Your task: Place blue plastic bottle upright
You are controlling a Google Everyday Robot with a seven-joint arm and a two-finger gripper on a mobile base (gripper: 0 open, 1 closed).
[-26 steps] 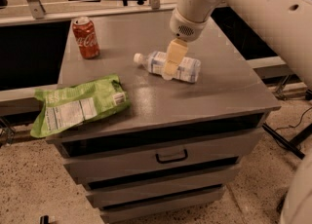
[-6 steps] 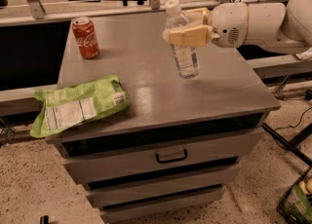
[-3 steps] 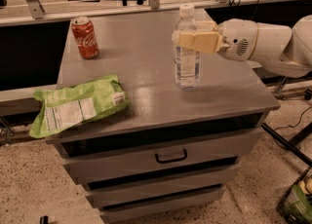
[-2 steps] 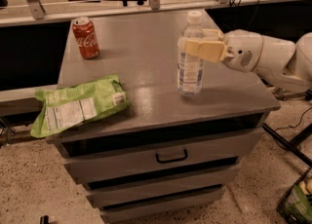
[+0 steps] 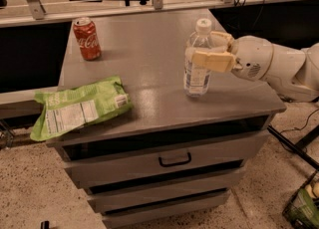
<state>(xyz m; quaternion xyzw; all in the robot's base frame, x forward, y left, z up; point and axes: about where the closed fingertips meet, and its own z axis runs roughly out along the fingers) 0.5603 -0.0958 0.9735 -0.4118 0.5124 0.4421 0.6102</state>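
The blue plastic bottle point(image 5: 196, 76) is clear with a white cap and a pale label. It stands upright on the grey cabinet top point(image 5: 144, 49), right of centre and near the front edge. My gripper point(image 5: 203, 47) reaches in from the right at the bottle's shoulder. One tan finger point(image 5: 213, 60) lies across the front of the bottle and the other point(image 5: 223, 37) sits behind it. The fingers are opening around the bottle's upper part.
A red Coca-Cola can point(image 5: 87, 38) stands at the back left of the top. A green chip bag point(image 5: 79, 107) lies at the front left, overhanging the edge. Drawers point(image 5: 174, 161) are below. A basket point(image 5: 305, 204) sits on the floor at the right.
The bottle lay on its side at first. My gripper lifted it, turned it upright and lowered it toward the front right. It now rests on the top, still between the fingers.
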